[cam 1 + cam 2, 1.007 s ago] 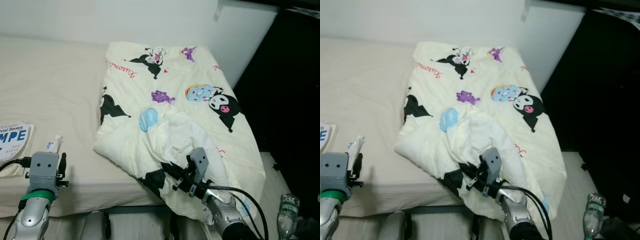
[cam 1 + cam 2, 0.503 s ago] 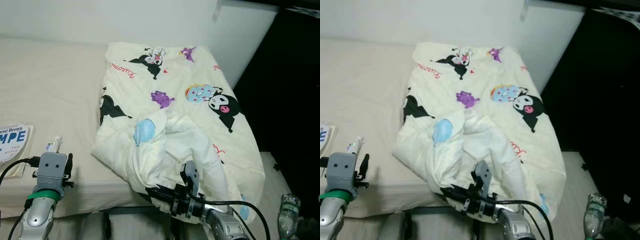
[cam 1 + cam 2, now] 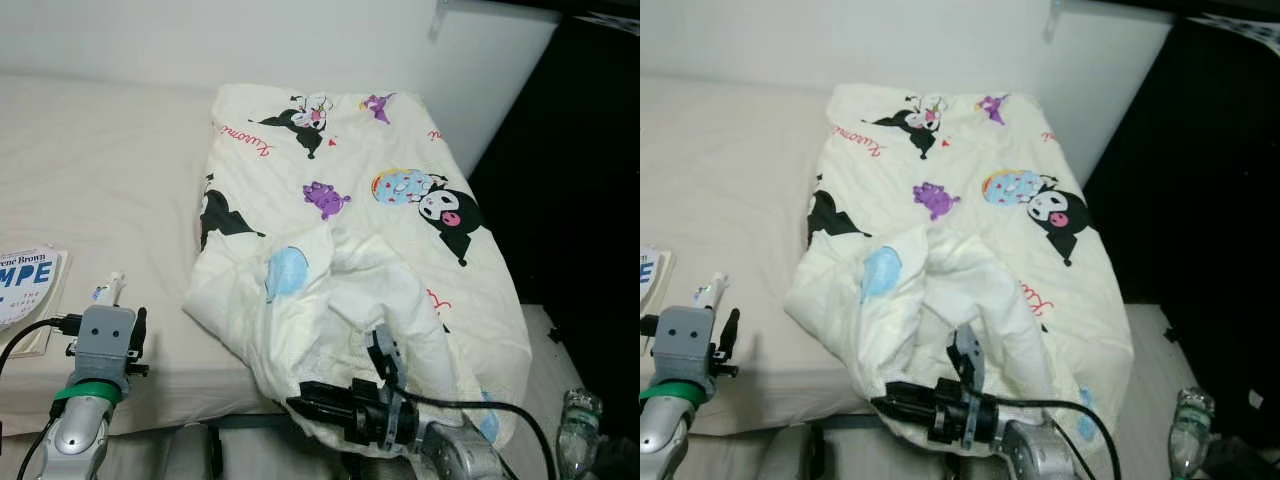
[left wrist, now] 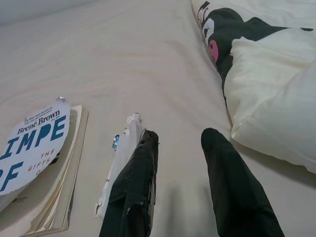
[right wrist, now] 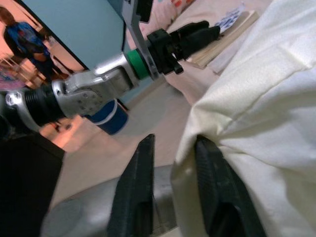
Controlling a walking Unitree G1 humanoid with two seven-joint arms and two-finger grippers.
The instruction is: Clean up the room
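A cream blanket (image 3: 350, 200) printed with cartoon figures lies rumpled over the right half of the bed (image 3: 110, 180). My right gripper (image 3: 297, 404) is low at the bed's front edge, fingers pointing left, open around the blanket's (image 5: 256, 108) near hem. The cloth's edge runs between its fingers (image 5: 136, 182). My left gripper (image 4: 177, 136) hovers open above the sheet at the front left. Just beside its fingers lies a white tube (image 4: 121, 158), and a paperback book (image 4: 34, 143) rests farther left.
A plastic water bottle (image 3: 573, 425) stands on the floor at the right, beside a dark space past the bed. In the right wrist view a blue bucket (image 5: 109, 116) sits on the floor and a person (image 5: 22, 34) stands far off.
My right gripper has moved slightly up and left to the bed's front edge, dragging the blanket's near corner with it and bunching the folds. The left gripper shifted slightly right.
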